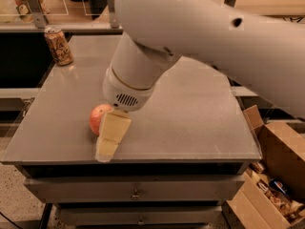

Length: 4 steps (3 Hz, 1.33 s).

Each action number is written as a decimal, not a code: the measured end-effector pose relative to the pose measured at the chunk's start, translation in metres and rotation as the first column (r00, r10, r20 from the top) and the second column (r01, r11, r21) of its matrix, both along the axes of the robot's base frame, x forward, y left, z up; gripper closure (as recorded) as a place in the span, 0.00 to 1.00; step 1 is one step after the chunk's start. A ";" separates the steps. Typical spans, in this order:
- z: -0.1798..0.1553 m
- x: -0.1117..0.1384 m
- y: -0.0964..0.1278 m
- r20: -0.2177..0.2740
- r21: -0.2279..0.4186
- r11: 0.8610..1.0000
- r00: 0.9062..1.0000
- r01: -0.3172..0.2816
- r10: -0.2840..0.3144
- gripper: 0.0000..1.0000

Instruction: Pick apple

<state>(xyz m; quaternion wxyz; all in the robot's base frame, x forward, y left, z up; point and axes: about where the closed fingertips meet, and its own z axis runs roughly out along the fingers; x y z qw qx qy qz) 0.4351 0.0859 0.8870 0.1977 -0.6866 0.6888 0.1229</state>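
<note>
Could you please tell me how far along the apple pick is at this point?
The approach is still under way: the gripper is coming to the apple, partly covering it in this view. The grasp itself is still to come. Lifting is left, as the apple sits on the table.

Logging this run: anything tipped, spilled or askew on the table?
Nothing stands out. The can stands upright at a far corner, the apple sits near the front edge, and the tool hangs beside it, partly covering it.
</note>
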 end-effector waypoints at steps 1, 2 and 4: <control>-0.018 0.001 0.016 -0.029 -0.033 0.999 1.000 -0.012 0.011 0.00; -0.029 0.003 0.026 -0.045 -0.049 0.999 0.999 -0.024 0.022 0.00; -0.043 0.015 0.032 -0.076 -0.064 0.998 0.997 -0.025 0.020 0.00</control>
